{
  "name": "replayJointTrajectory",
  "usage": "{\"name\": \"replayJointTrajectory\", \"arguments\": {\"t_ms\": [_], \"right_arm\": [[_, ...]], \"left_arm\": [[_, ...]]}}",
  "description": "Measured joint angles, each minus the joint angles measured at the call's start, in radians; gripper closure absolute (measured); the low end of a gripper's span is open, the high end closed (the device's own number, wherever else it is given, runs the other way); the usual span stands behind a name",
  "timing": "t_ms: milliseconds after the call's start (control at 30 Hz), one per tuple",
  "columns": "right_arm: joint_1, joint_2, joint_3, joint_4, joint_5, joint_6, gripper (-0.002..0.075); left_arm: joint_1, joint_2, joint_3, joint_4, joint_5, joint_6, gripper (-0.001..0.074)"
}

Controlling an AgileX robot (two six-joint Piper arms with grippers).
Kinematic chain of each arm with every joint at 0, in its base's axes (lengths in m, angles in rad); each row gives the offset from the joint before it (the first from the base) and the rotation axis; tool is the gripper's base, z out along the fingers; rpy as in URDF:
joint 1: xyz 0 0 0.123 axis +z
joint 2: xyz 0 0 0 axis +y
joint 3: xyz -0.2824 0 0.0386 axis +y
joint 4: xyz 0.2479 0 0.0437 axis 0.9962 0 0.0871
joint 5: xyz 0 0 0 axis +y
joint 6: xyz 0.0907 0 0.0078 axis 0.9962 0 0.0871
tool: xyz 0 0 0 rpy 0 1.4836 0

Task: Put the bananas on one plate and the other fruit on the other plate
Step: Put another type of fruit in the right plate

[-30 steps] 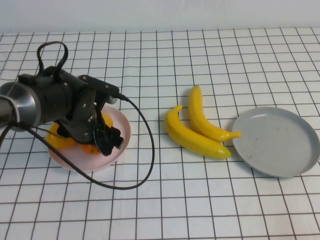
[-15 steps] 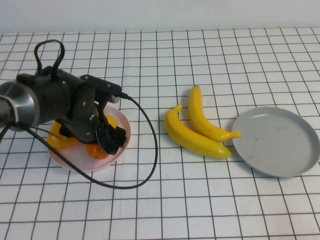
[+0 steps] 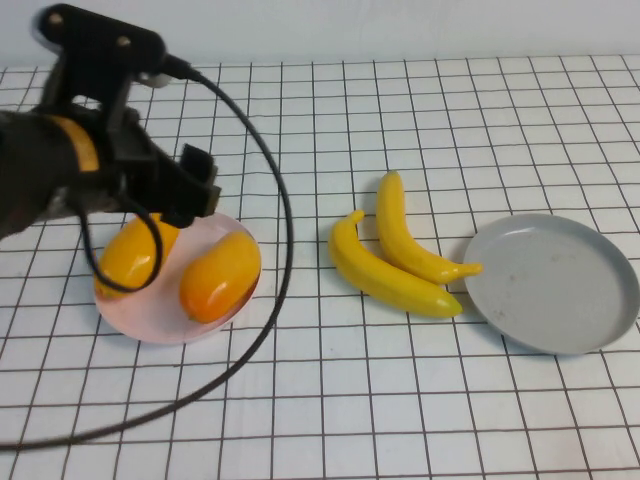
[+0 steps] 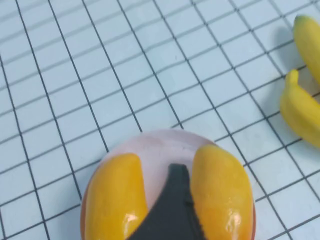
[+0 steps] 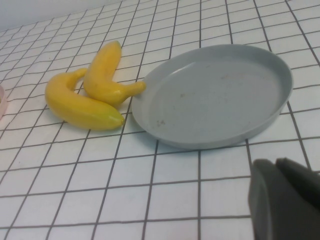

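Two yellow-orange mangoes (image 3: 135, 252) (image 3: 220, 275) lie side by side on the pale pink plate (image 3: 170, 325). My left gripper (image 3: 195, 185) hangs above the plate's far edge, open and empty. In the left wrist view its dark tip (image 4: 176, 172) shows between the two mangoes (image 4: 115, 200) (image 4: 222, 190) on the pink plate (image 4: 160, 147). Two yellow bananas (image 3: 385, 270) (image 3: 405, 235) lie on the table beside the empty grey plate (image 3: 555, 282). My right gripper (image 5: 285, 200) is shut and empty, near the grey plate (image 5: 215, 97) and bananas (image 5: 80, 105); it is out of the high view.
The table is a white cloth with a black grid. The left arm's black cable (image 3: 270, 300) loops over the table between the pink plate and the bananas. A white wall (image 3: 400, 25) runs along the far edge.
My left gripper has lifted up and back off the pink plate. Both mangoes now lie uncovered on the plate. Bananas and grey plate have not moved.
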Motion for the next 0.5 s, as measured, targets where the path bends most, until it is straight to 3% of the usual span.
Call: {"name": "replayJointTrajectory", "arguments": {"t_ms": [133,167,233,333,500], "right_arm": [[0.000,0.000,0.000,0.000,0.000,0.000,0.0743],[0.000,0.000,0.000,0.000,0.000,0.000,0.0742],[0.000,0.000,0.000,0.000,0.000,0.000,0.0743],[0.000,0.000,0.000,0.000,0.000,0.000,0.0742],[0.000,0.000,0.000,0.000,0.000,0.000,0.0742]], "left_arm": [[-0.002,-0.186,0.154,0.035,-0.058,-0.078,0.0417],[-0.002,-0.249,0.210,0.037,-0.065,-0.107,0.0531],[-0.002,-0.344,0.287,0.039,-0.059,-0.172,0.0642],[-0.002,-0.487,0.384,0.034,-0.038,-0.236,0.0708],[-0.002,-0.673,0.513,0.049,-0.029,-0.225,0.0734]]}}
